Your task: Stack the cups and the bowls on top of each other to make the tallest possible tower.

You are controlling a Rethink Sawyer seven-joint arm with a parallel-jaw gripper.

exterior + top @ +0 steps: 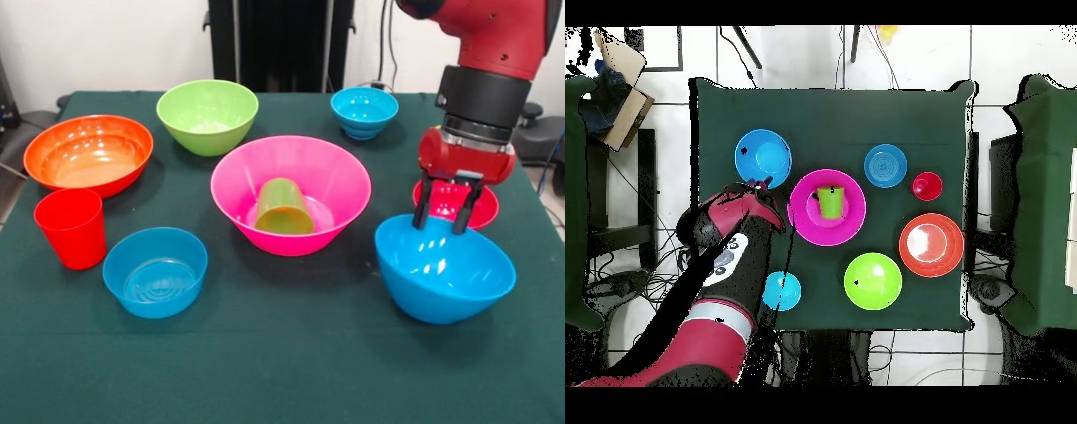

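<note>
The biggest pink bowl point(340, 190) stands mid-table with the green cup point(282, 208) lying on its side inside it; both show in the overhead view point(801, 215) point(830, 201). The large blue bowl point(446, 274) point(763, 158) sits tilted at the front right. My gripper point(443, 221) point(760, 187) is open, its fingers down at that bowl's far rim. The small magenta-red bowl point(484, 205) lies just behind the gripper. No yellow cup shows on the table.
On the green table point(282, 371) also stand the orange bowl point(88, 155) point(931, 244), the lime green bowl point(207, 115) point(872, 280), the small cyan bowl point(365, 112) point(781, 290), the red cup point(71, 227) point(927, 185) and the small translucent blue bowl point(155, 271) point(885, 165).
</note>
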